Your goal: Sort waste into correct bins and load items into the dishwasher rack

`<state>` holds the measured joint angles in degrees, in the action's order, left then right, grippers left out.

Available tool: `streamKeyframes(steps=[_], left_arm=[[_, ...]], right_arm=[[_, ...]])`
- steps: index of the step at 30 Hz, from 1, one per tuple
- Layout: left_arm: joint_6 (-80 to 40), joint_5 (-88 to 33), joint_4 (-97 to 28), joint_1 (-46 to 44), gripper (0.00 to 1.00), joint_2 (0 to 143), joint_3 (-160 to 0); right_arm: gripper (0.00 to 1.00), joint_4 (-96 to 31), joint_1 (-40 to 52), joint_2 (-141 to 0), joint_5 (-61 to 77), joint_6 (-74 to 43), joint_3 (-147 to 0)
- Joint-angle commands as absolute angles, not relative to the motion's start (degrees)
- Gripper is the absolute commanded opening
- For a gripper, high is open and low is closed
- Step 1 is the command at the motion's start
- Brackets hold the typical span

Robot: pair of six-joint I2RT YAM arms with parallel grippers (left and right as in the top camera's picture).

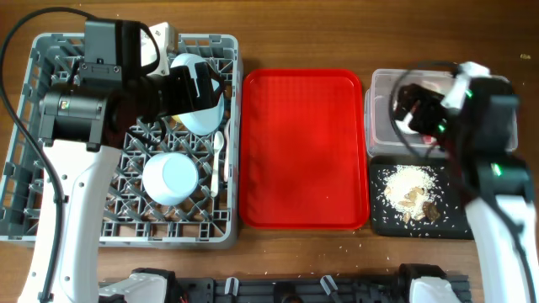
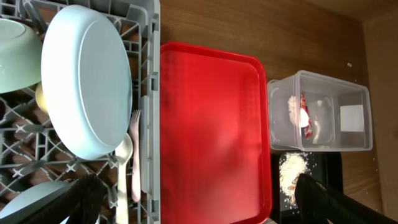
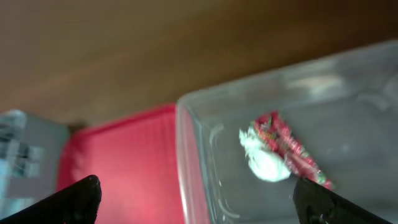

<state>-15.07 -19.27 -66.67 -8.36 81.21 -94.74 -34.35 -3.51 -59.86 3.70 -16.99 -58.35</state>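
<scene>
The grey dishwasher rack [image 1: 50, 210] stands at the left. The light blue plate [image 1: 202, 109] stands on edge in it and shows large in the left wrist view [image 2: 87, 81]. There, the pale green bowl [image 2: 12, 50] and a bit of the yellow cup [image 2: 40, 96] sit behind the plate. The white spoon [image 2: 124, 155] and fork [image 2: 135, 124] lie along the rack's right edge. My left gripper [image 2: 205, 205] is open and empty above the rack. My right gripper [image 3: 199, 208] is open and empty over the clear tub [image 3: 205, 155], which holds the white napkin [image 3: 264, 158] and red wrapper [image 3: 289, 149].
The red serving tray [image 1: 305, 147] lies between the rack and the bins. The black tray [image 1: 459, 223] in front of the clear tub [image 1: 379, 84] holds rice scraps [image 1: 411, 189]. A pale upturned bowl-like dish [image 1: 171, 178] sits in the rack's front half.
</scene>
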Motion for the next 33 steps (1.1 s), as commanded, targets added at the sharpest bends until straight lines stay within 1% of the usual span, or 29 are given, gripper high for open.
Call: streamKeyframes(steps=[1,3,7,10,12,14,16,18,20,25,28,31,33], left_arm=[[-13.89,-18.55,-66.72,-8.64,1.00,81.54,-94.72],[-13.89,-18.52,-66.72,-8.64,1.00,81.54,-94.72],[-13.89,-18.55,-66.72,-8.64,1.00,81.54,-94.72],[-13.89,-18.52,-66.72,-8.64,1.00,81.54,-94.72],[-13.89,-18.55,-66.72,-8.64,1.00,81.54,-94.72],[-13.89,-18.52,-66.72,-8.64,1.00,81.54,-94.72],[-13.89,-18.55,-66.72,-8.64,1.00,81.54,-94.72],[-13.89,-18.55,-66.72,-8.64,1.00,81.54,-94.72],[-13.89,-18.55,-66.72,-8.64,1.00,81.54,-94.72],[-13.89,-18.55,-66.72,-8.64,1.00,81.54,-94.72],[-13.89,-18.55,-66.72,-8.64,1.00,81.54,-94.72],[-13.89,-18.55,-66.72,-8.64,1.00,81.54,-94.72],[-13.89,-18.55,-66.72,-8.64,1.00,81.54,-94.72]], right_arm=[[1.00,-34.20,-2.09,-48.40,-2.09,-16.51,-59.13],[1.00,-31.42,-0.25,-40.01,-4.99,-16.58,-59.13],[1.00,-23.35,4.38,-27.94,-7.84,-16.62,-57.23],[1.00,-22.65,7.60,-20.99,-7.99,-19.29,-54.22],[1.00,-18.98,8.32,-16.97,-8.60,-19.51,-50.48],[1.00,-12.34,8.29,-13.06,-9.58,-19.31,-44.86],[1.00,-2.13,8.27,-9.13,-9.61,-15.64,-36.53],[1.00,5.43,8.03,-6.59,-9.61,-14.74,-29.43],[1.00,10.57,7.40,-4.95,-8.54,-14.87,-23.29],[1.00,14.55,6.98,-0.16,-7.22,-14.74,-10.07],[1.00,16.93,6.98,-0.21,-6.37,-14.76,-4.75],[1.00,16.97,6.83,-0.19,-4.45,-12.73,-0.84],[1.00,13.87,6.42,-0.19,-2.96,-9.17,-0.27]])
